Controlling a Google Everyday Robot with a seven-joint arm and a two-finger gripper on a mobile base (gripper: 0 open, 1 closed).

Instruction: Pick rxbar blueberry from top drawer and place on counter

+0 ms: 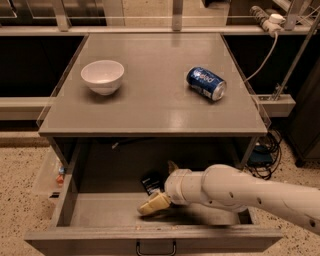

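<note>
The top drawer (100,210) stands pulled open below the counter (155,95). The rxbar blueberry (151,183), a dark wrapper with white print, lies on the drawer floor near its middle, tilted. My gripper (155,202) reaches in from the right on a white arm. Its tan fingertips (152,204) sit low over the floor on either side of the bar, with the wrist right beside it. The bar lies between the open fingertips.
A white bowl (102,76) stands at the counter's left. A blue soda can (206,83) lies on its side at the right. The drawer's front wall carries a dark handle (156,248). A cable and a power strip (265,15) hang at the right.
</note>
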